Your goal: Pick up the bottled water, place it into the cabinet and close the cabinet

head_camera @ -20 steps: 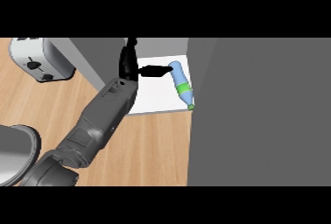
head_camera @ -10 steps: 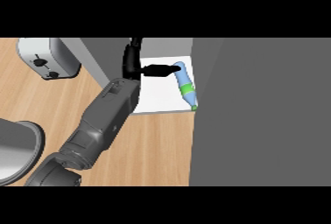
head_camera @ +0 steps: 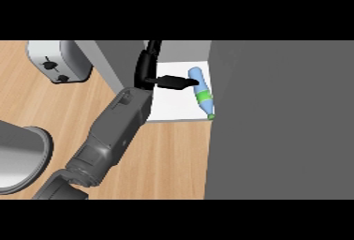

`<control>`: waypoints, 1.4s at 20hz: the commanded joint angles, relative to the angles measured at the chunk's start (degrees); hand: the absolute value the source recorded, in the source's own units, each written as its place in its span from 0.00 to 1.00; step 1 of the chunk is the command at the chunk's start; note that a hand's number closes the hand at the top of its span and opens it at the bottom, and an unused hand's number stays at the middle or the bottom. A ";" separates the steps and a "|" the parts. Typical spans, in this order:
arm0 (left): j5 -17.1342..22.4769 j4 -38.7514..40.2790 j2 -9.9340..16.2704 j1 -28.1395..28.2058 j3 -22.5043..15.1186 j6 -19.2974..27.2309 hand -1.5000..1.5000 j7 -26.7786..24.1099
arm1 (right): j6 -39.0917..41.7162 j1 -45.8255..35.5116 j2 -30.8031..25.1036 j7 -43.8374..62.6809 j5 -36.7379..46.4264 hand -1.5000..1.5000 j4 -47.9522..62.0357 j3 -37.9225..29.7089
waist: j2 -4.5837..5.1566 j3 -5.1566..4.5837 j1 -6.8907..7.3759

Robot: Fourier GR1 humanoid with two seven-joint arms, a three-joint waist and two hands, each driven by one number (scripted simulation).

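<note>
Robot hand (head_camera: 153,75) nearer bottle (head_camera: 201,92) (green label)

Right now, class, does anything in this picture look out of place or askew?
Yes. The bottled water lies tilted on its side on the cabinet's white shelf, against the grey cabinet door, not upright. The robot hand is next to it, a finger beside its upper end. The door is not yet closed.

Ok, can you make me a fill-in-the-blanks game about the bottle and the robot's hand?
1. The water bottle lies on its ____ on the white cabinet shelf.
2. The band round the bottle's middle is ____.
3. The hand beside the bottle is coloured ____.
4. The silver toaster stands on the ____ counter.

Missing words: side; green; black; wooden
</note>
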 commanded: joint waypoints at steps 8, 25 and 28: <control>6.76 -13.93 0.17 11.59 -4.56 -4.75 0.00 2.81 | -2.55 -0.13 0.87 1.86 1.07 0.00 -1.07 0.58 | -1.67 -0.31 4.14; 9.41 -70.35 4.31 47.84 -22.82 0.02 0.00 20.07 | -1.70 3.57 -1.43 0.34 1.73 0.00 -3.91 0.82 | -1.65 -0.23 4.34; 9.20 -80.60 7.42 55.12 -25.86 0.76 0.00 24.03 | 0.06 1.67 -3.55 1.67 4.87 0.00 -3.52 3.18 | -1.41 -0.25 4.25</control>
